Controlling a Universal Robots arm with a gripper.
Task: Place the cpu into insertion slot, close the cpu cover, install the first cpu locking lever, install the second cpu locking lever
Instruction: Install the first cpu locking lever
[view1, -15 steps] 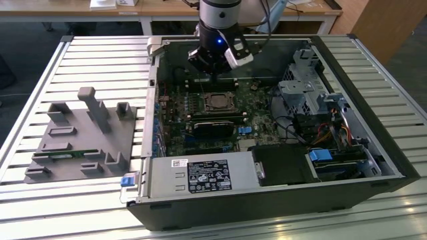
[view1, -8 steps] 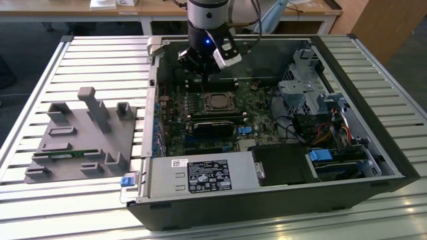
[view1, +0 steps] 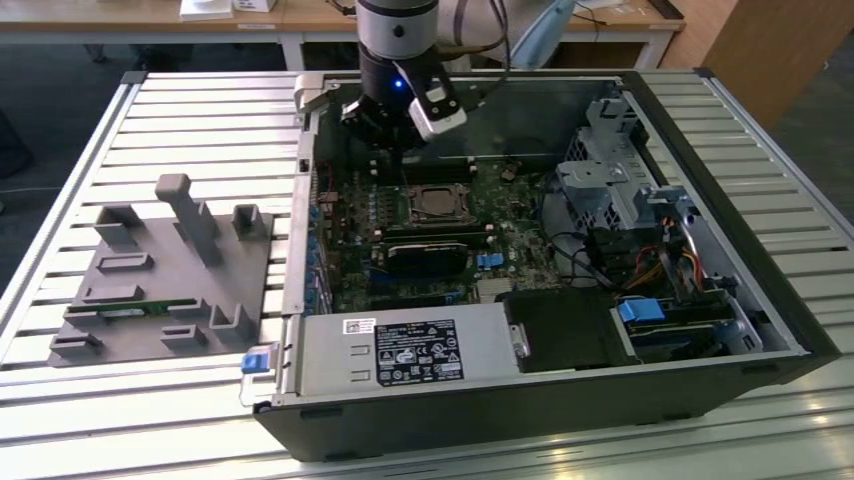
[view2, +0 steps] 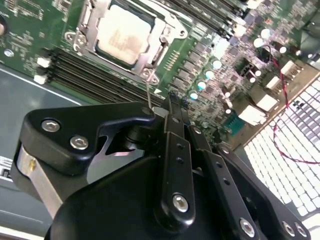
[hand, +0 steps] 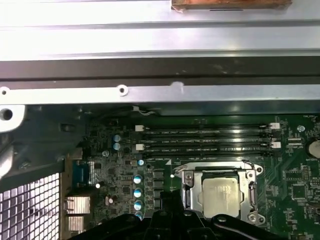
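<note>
The cpu (view2: 121, 36) (hand: 220, 193) (view1: 435, 203) lies flat in the insertion slot (view2: 82, 31) on the green board. The silver cpu cover (view2: 161, 39) (hand: 190, 189) is down around it, and the chip's top shows through the window. A thin wire locking lever (view2: 149, 92) stands up from the socket's corner, right beside my fingertips; whether it touches them I cannot tell. My black gripper (view2: 176, 104) (view1: 387, 148) (hand: 185, 219) hovers over the memory slots just off the socket, its fingers pressed close together with nothing seen between them.
Memory slots (hand: 205, 140) run along both sides of the socket. A black rectangular block (view1: 430, 255) sits on one side. The case wall (hand: 160, 92), a drive cage (view1: 607, 165) and the power supply (view1: 400, 350) ring the board. A grey fixture (view1: 160, 270) lies on the table at the exterior view's left.
</note>
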